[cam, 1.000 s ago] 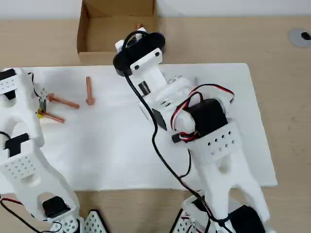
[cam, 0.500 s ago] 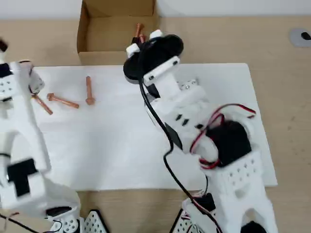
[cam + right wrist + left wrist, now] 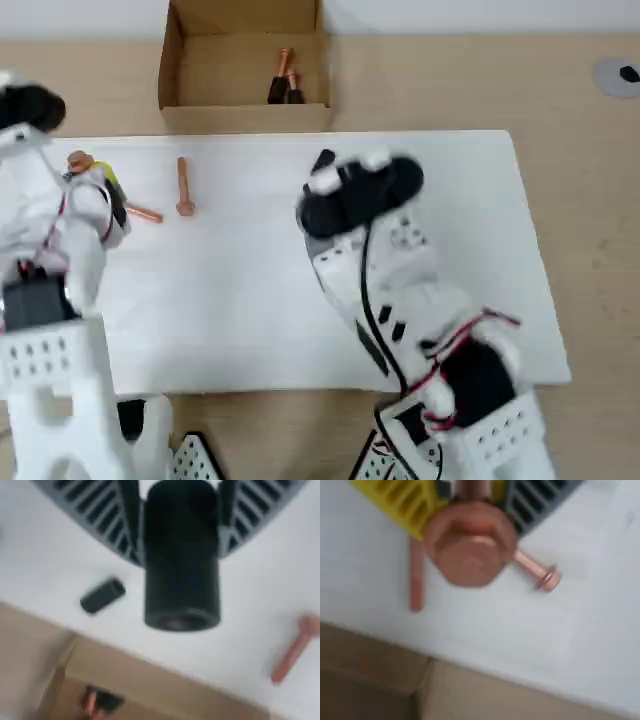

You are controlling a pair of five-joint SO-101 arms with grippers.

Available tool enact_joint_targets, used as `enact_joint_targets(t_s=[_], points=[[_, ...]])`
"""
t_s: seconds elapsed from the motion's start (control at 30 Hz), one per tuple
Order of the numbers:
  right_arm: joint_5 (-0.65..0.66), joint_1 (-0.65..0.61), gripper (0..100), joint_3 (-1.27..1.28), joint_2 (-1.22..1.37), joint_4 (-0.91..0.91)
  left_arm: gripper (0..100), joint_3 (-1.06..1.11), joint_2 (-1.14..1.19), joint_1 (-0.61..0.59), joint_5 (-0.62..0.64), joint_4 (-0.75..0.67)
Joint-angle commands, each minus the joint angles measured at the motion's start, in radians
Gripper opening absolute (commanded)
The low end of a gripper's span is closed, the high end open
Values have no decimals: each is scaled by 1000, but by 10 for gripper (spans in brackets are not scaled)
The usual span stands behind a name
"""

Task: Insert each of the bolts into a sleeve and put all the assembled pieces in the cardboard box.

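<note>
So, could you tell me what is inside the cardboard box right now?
Two assembled pieces lie in the cardboard box near its right wall: copper bolts in black sleeves. The shanks inside the sleeves are covered, so their depth cannot be seen.

Robot lab bench — wooden table (image 3: 585,200), white mat (image 3: 230,300)

arms (image 3: 430,290) white | cables (image 3: 371,295) red, black | left gripper (image 3: 470,492) yellow, grey ribbed

— Where are the bolts?
— One copper bolt (image 3: 470,545) is clamped in the left claw (image 3: 470,500). A loose bolt (image 3: 184,185) and a half-hidden bolt (image 3: 147,213) lie on the white sheet (image 3: 250,280).
— Sleeves?
— There's a black sleeve (image 3: 181,560) in the right claw (image 3: 180,515) and a spare sleeve (image 3: 102,596) lying flat. Two assembled pieces (image 3: 285,80) are in the cardboard box (image 3: 215,70).
</note>
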Motion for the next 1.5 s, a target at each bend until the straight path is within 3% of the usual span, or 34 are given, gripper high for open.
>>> enact_joint_targets(t_s=[0.0,0.13,0.23,0.4,0.6,0.83,1.07,1.27,1.47], points=[[-9,12,10,340,-262,-290,5,92,-177,64,-9,-94],[-9,-68,10,619,-513,-526,5,183,-312,91,-12,-187],[-9,-137,10,765,-665,-588,5,230,-392,101,-12,-239],[-17,-278,10,794,-638,-611,4,262,-460,121,-12,-242],[-15,-418,10,794,-621,-617,4,230,-490,238,-12,-233],[-17,-410,10,796,-616,-615,3,44,-545,496,-120,43],[-21,-383,10,796,-616,-617,3,-232,-553,554,-157,213],[-92,-383,10,796,-616,-615,3,-374,-552,779,-155,414],[-109,-387,10,796,-625,-618,3,-373,-552,827,-124,453]])
